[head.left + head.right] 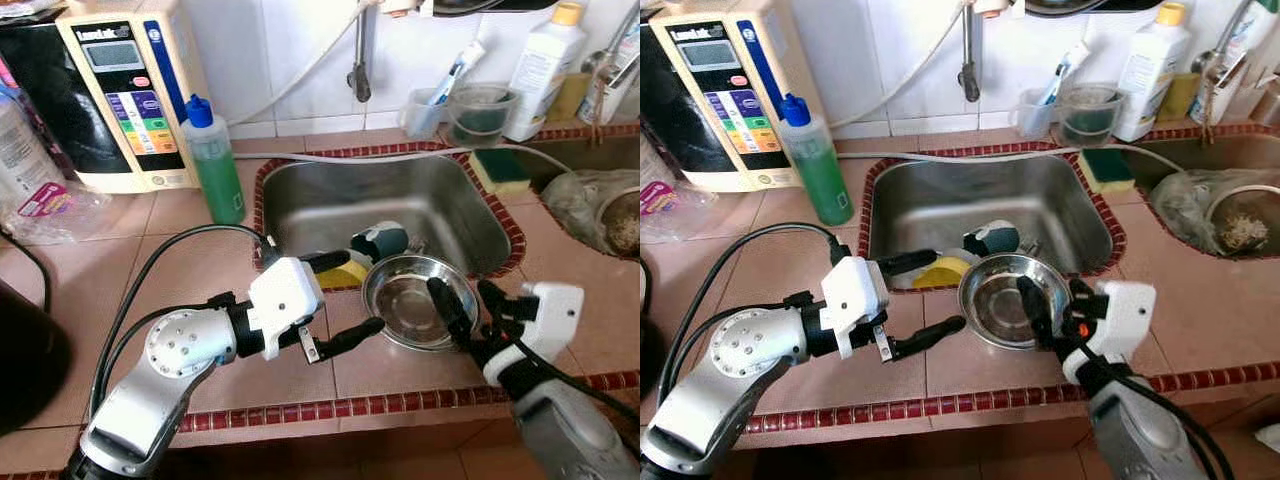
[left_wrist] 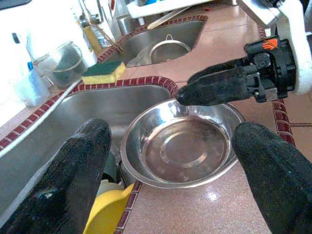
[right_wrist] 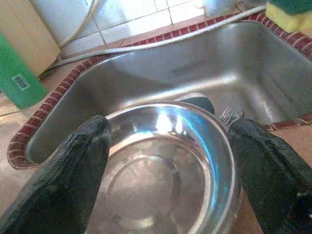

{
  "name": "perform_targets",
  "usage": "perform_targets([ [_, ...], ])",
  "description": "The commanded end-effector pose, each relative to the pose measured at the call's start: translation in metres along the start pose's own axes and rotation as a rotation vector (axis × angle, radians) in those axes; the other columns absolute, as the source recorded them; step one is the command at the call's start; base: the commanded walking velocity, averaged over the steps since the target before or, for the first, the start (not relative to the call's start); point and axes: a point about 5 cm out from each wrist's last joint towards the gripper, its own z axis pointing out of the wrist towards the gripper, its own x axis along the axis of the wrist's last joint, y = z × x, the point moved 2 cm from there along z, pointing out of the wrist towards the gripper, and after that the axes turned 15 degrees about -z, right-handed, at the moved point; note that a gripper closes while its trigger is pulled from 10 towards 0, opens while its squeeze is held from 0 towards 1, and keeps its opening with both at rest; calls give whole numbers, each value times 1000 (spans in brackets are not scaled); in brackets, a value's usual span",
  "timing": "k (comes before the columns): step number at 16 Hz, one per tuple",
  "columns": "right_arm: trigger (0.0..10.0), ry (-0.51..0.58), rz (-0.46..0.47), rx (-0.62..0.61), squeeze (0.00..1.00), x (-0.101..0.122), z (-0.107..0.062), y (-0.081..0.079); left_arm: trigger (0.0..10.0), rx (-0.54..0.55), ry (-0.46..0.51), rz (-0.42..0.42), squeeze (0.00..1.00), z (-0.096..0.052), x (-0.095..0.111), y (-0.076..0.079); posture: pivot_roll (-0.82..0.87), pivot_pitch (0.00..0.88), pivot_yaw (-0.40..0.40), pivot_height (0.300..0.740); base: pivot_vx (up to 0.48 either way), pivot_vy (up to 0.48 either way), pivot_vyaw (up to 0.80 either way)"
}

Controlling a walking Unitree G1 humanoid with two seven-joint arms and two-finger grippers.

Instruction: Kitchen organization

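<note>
While both hands (image 1: 345, 300) (image 1: 468, 300) gape beside the steel bowl (image 1: 405, 300), it hides part of the fork (image 3: 226, 116).

No legible text; brand on beige appliance (image 1: 128, 95) blurred

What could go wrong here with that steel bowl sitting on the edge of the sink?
The steel bowl overhangs the sink rim, so a nudge from the open right gripper could tip it onto the mug and fork below. The left gripper, also open, is close; the two could collide.
</note>
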Motion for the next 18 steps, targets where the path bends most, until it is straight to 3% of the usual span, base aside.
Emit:
perform_targets([
  [1, 10000, 2, -4, 17, 0, 2, -6, -1, 10000, -2, -5, 1, 0, -1, 0, -3, -236, 109, 64, 740, 0, 0, 0],
  [4, 10000, 10, 2, 10, 0, 3, -10, 0, 10000, -5, -5, 3, 0, 0, 0, -3, -241, 111, 67, 740, 0, 0, 0],
  [7, 10000, 81, 71, -61, 0, 12, -14, 9, 10000, -9, -3, 7, 0, 1, 0, -3, -245, 114, 70, 740, 0, 0, 0],
  [15, 10000, -82, -26, -140, 0, -16, -12, 30, 10000, -11, -1, 16, 0, 1, 2, -5, -239, 108, 74, 740, 0, 0, 0],
  [18, 10000, -73, -61, -164, 0, -12, 4, 38, 10000, -7, 3, 19, 0, 2, 2, -5, -233, 99, 66, 740, 0, 0, 0],
])
